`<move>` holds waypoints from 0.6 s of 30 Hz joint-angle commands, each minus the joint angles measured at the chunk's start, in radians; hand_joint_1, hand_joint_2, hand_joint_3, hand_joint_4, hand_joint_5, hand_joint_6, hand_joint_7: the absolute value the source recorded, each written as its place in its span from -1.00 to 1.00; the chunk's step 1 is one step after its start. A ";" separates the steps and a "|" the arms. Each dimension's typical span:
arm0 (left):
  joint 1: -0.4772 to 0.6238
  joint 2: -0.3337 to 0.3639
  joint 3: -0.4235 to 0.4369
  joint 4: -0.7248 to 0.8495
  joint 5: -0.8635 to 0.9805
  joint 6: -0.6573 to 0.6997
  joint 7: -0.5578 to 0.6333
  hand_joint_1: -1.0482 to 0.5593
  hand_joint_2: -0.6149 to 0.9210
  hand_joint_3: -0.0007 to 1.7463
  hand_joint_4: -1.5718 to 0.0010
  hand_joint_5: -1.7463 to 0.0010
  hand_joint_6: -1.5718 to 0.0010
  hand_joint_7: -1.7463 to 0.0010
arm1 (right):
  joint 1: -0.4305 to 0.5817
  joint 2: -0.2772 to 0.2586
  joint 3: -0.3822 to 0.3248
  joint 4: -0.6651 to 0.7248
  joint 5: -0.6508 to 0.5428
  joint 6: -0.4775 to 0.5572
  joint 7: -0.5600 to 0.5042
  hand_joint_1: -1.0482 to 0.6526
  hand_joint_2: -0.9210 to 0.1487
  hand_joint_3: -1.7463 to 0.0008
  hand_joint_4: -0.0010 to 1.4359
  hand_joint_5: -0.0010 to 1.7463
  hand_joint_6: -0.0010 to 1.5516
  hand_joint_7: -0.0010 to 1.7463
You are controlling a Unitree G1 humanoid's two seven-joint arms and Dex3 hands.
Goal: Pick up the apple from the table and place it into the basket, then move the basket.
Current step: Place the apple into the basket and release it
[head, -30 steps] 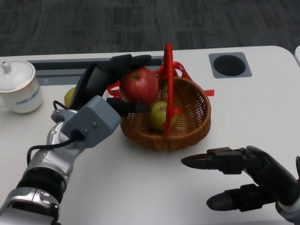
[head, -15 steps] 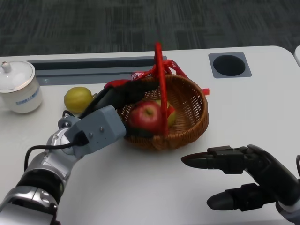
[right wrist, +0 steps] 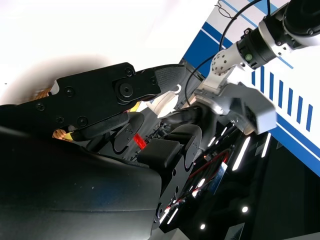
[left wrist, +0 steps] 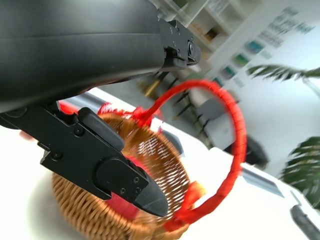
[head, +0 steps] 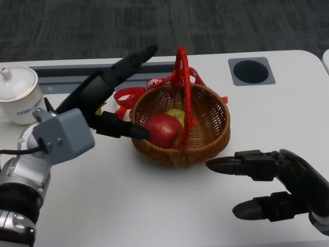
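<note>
The red apple lies inside the wicker basket, at its near left side, beside a yellow-green fruit. The basket has a red handle and red ribbons. My left hand is open just left of the basket, fingers spread, one fingertip close to the apple and another stretched toward the table's far edge. In the left wrist view the basket and its handle appear blurred past my fingers. My right hand hovers open, near right of the basket, holding nothing.
A white lidded cup stands at the far left. A round dark recess is set in the table behind the basket. A grey slot runs along the far edge. A yellow fruit is mostly hidden behind my left hand.
My left hand carried the apple down into the basket, let go and drew back to the left with fingers spread. The basket handle swung. The right hand barely moved.
</note>
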 commanded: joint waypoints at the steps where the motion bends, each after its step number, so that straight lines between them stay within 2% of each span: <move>1: 0.081 0.036 0.036 -0.138 -0.104 -0.012 -0.065 -0.66 0.73 -0.99 0.82 0.95 0.84 0.96 | -0.036 -0.027 -0.036 0.005 -0.008 -0.022 -0.020 -0.37 -1.00 0.88 0.06 -1.00 -0.13 -1.00; 4: 0.164 0.061 0.057 -0.295 -0.149 0.032 -0.082 -0.62 0.76 -0.98 0.75 0.96 0.77 0.96 | -0.067 -0.041 -0.058 0.009 -0.023 -0.025 -0.032 -0.37 -1.00 0.88 0.05 -0.99 -0.15 -1.00; 8: 0.271 0.096 0.081 -0.461 -0.162 0.107 -0.078 -0.43 0.74 -0.99 0.69 0.97 0.69 0.97 | -0.107 -0.061 -0.073 -0.006 -0.047 -0.015 -0.046 -0.36 -1.00 0.89 0.05 -1.00 -0.16 -1.00; 12: 0.368 0.130 0.104 -0.571 -0.171 0.162 -0.084 -0.44 0.76 -0.99 0.65 0.98 0.65 0.98 | -0.159 -0.067 -0.084 0.023 -0.073 -0.031 -0.059 -0.37 -1.00 0.90 0.06 -0.99 -0.15 -0.99; 18: 0.482 0.174 0.140 -0.659 -0.194 0.180 -0.102 -0.41 0.77 -0.99 0.52 0.95 0.53 0.96 | -0.238 -0.066 -0.072 0.164 -0.066 -0.049 -0.041 -0.40 -1.00 0.94 0.06 -0.99 -0.14 -0.99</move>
